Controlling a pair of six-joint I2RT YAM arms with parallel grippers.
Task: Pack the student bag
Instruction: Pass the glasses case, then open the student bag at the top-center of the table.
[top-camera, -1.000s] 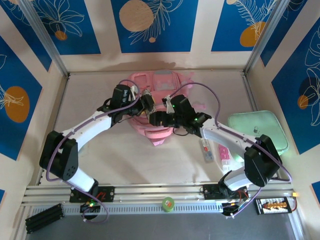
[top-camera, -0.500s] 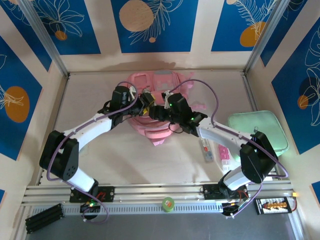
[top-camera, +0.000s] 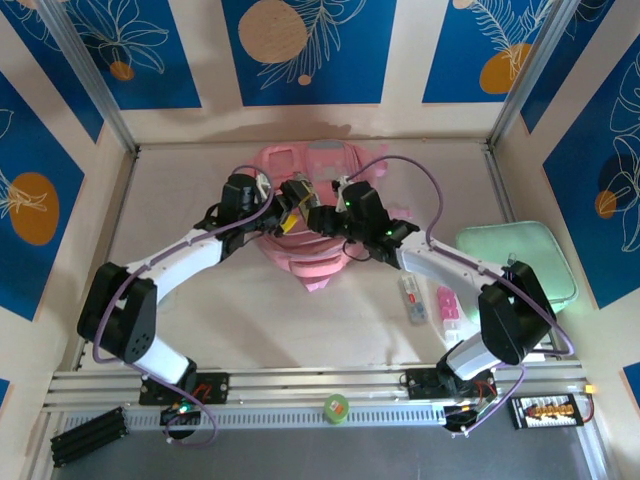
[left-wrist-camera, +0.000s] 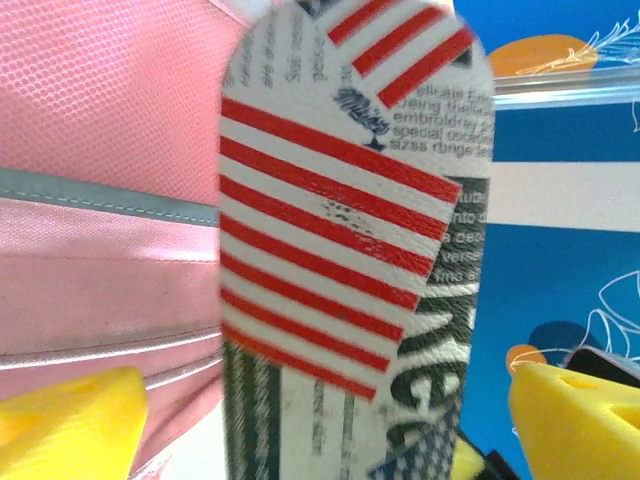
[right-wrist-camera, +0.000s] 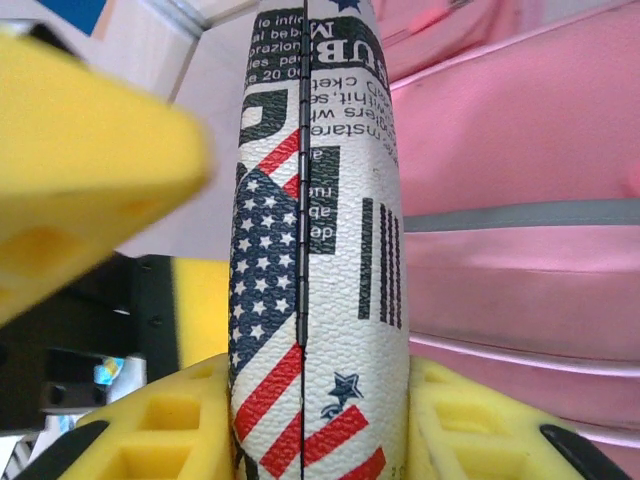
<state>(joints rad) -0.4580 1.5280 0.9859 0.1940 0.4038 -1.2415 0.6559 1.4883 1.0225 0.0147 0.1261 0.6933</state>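
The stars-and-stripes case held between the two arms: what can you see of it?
It is a slim hard case with a rounded end, in grained, leather-like material printed with newspaper text, white stars on blue and red stripes. A dark metal hinge runs along its length. The right tool pinches it between yellow pads. The left tool stands open around it, fingers clear. The pink backpack lies behind it.

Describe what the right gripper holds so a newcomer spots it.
Find the pink student bag at the far middle of the table, where both arms meet. The right gripper clamps a case there: white newsprint with stars-and-stripes print, unlike the plain pink bag.
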